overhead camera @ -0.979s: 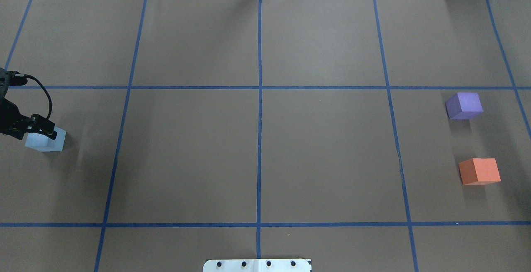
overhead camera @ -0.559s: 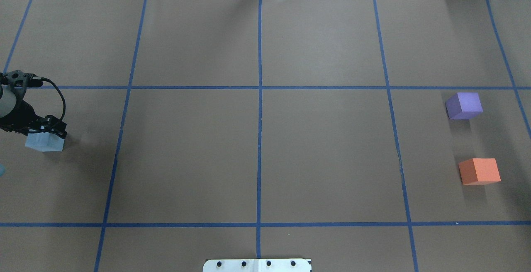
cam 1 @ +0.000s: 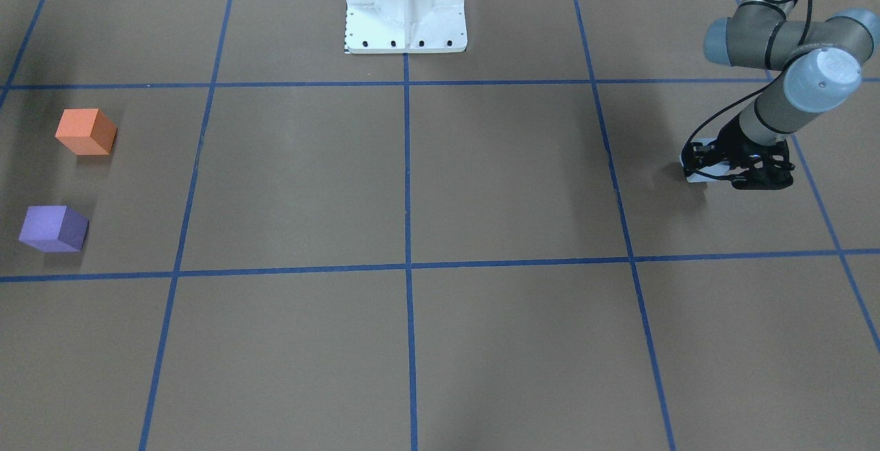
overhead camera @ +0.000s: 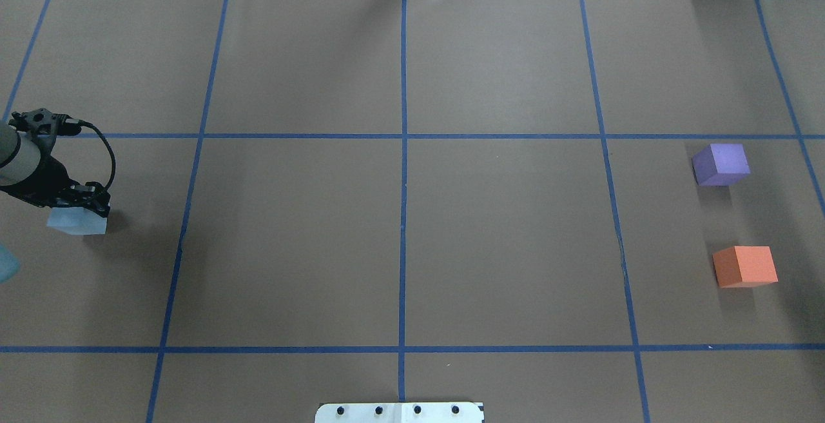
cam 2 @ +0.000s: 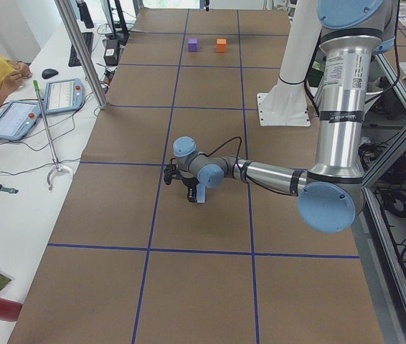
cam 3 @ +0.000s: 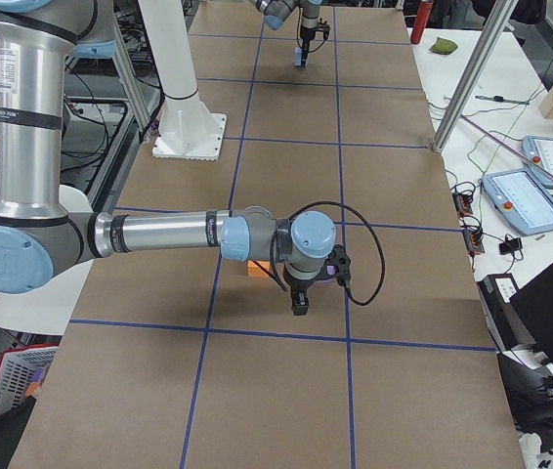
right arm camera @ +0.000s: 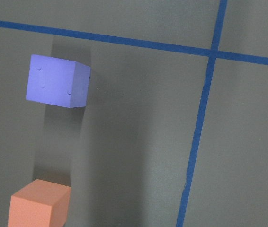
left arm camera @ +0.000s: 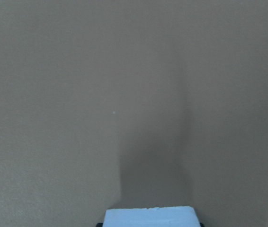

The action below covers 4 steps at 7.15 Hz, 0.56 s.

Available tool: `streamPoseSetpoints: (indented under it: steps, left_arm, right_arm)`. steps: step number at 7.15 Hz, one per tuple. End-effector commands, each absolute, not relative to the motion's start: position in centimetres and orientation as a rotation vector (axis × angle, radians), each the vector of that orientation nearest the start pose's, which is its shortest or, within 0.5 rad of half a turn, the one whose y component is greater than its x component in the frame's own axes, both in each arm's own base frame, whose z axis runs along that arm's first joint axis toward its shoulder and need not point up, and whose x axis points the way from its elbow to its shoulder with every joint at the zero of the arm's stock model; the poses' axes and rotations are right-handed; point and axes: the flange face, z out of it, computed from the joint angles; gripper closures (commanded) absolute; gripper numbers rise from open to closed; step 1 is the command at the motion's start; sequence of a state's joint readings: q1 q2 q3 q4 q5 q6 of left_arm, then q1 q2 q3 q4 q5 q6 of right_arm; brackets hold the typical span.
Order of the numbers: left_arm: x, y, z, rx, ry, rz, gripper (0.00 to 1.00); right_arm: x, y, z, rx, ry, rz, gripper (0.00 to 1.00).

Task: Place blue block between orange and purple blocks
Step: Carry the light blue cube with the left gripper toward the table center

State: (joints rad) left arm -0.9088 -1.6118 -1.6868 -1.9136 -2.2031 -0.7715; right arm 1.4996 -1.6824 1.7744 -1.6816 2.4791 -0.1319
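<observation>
The light blue block sits at the far left of the brown table, and my left gripper is shut on it from above. It also shows in the front-facing view and at the bottom edge of the left wrist view. The purple block and the orange block stand at the far right with a gap between them. My right gripper hovers over those two blocks; I cannot tell whether it is open or shut. The right wrist view shows purple and orange below it.
Blue tape lines divide the table into squares. The white robot base stands at the robot's edge. A side bench with tablets and a metal post lies beyond the table's far edge.
My left gripper has shifted a little to the right, and the blue block has moved that way with it. The purple and orange blocks have not moved.
</observation>
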Motion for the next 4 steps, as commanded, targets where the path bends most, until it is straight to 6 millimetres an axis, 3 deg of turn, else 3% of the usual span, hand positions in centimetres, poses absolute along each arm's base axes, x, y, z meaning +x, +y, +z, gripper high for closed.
streamPoseSetpoints:
  steps: [1,2,3,4]
  left_arm:
    - [29.6,-47.6,42.5,-0.056,0.81,-0.014,1.0]
    - [35.7,-46.7,36.9,-0.077,0.861,-0.013,1.0]
    - [42.0,-44.3,32.1,-0.122,0.903,0.002,1.0]
    - [44.5,-44.8,29.3,-0.085,0.909,-0.017,1.0]
  right_arm:
    - [2.1,-44.1,61.0,0.008,-0.943,-0.176,0.0]
    - [2.0,-44.1,60.8,0.01,-0.957,-0.175,0.0]
    - [2.0,-44.1,60.5,0.018,-0.96,-0.179,0.0]
    - [2.0,-44.2,59.7,0.03,-0.96,-0.18,0.0]
